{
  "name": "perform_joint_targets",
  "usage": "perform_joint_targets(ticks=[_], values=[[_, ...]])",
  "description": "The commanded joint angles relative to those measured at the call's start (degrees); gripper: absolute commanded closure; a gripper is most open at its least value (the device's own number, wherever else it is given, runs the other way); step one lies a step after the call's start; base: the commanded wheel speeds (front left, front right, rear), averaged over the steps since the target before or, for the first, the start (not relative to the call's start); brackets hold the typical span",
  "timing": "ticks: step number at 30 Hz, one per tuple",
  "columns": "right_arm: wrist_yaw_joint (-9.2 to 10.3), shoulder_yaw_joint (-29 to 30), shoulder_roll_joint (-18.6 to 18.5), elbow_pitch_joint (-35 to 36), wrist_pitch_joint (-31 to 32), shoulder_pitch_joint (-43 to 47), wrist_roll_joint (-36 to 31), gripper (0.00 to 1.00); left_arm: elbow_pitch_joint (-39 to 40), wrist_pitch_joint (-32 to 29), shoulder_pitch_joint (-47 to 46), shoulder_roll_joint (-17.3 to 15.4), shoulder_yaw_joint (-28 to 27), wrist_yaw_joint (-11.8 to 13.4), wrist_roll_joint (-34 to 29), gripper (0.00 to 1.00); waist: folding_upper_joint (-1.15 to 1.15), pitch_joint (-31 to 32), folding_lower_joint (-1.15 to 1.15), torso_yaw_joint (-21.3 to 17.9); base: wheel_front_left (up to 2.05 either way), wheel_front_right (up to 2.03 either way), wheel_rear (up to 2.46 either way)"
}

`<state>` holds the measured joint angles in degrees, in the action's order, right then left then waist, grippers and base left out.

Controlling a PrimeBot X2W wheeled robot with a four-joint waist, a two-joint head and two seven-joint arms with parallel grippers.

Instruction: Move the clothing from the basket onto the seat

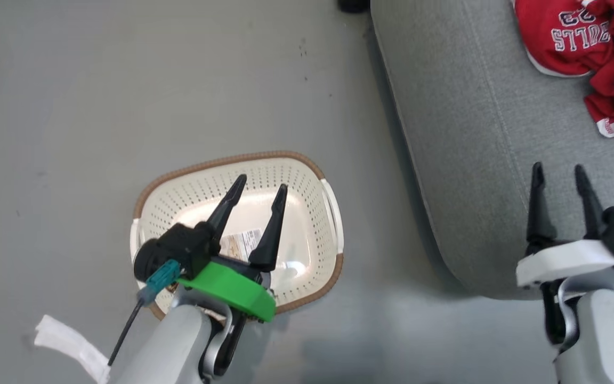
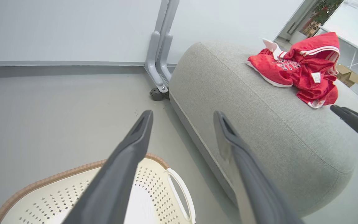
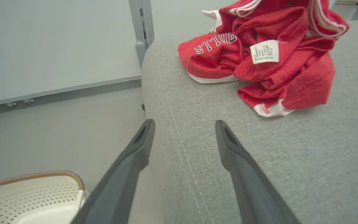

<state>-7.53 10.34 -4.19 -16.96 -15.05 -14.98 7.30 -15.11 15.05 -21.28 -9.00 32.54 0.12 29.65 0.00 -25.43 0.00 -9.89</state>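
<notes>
The red clothing (image 1: 595,50) with white "BULLS 23" lettering lies crumpled on the grey seat (image 1: 472,133) at the upper right, also seen as a heap of clothing (image 2: 303,70) and clothing (image 3: 266,53) in the wrist views. The cream basket (image 1: 307,224) with its brown rim stands on the floor, holding just a paper label (image 1: 240,242). My left gripper (image 1: 260,188) hangs open above the basket. Over the seat's near edge my right gripper (image 1: 559,170) is open, with nothing between its fingers.
A grey partition post on a caster (image 2: 158,93) stands by the seat's far corner, against a pale wall. A white strip (image 1: 72,346) lies on the grey floor at the lower left. A cardboard box (image 2: 348,74) sits beyond the seat.
</notes>
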Motion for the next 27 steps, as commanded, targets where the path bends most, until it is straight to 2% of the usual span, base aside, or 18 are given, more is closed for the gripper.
perform_joint_targets(ticks=[1, 5, 12, 19, 27], values=[[0.08, -1.21, 0.0, 0.26, -0.18, 1.83, 0.82, 0.0, -0.49, 0.14, 3.36, -0.01, -2.15, 0.03, -0.61, 0.0, 0.0, 11.36, 0.0, 3.25, 0.0, 0.0, 0.0], [0.08, -7.56, 0.6, 0.22, -0.18, 7.13, 0.42, 0.0, -2.05, 0.16, 9.38, 3.44, -9.91, -0.42, -2.16, 0.0, 0.0, 18.39, 0.0, 7.46, 0.0, 0.0, 0.0], [0.07, -13.51, 0.98, 1.73, -0.19, 13.14, -0.76, 0.0, 0.79, 0.16, 18.16, 5.1, -19.53, -1.09, -9.42, 0.0, 0.0, 26.43, 0.0, 11.28, 0.0, 0.0, 0.0], [0.07, -13.88, 1.2, 6.79, -0.18, 17.72, 0.48, 0.0, 6.99, 0.1, 26.42, 5.62, -26.61, -3.16, -15.41, 0.0, 0.0, 30.22, 0.0, 12.06, 0.0, 0.0, 0.0], [0.07, -11.89, 1.23, 11.63, -0.19, 23.8, -0.5, 0.0, 11.09, 0.09, 34.4, 5.97, -28.91, -4.43, -19.08, 0.0, 0.0, 33.33, 0.0, 12.52, 0.0, 0.0, 0.0]])
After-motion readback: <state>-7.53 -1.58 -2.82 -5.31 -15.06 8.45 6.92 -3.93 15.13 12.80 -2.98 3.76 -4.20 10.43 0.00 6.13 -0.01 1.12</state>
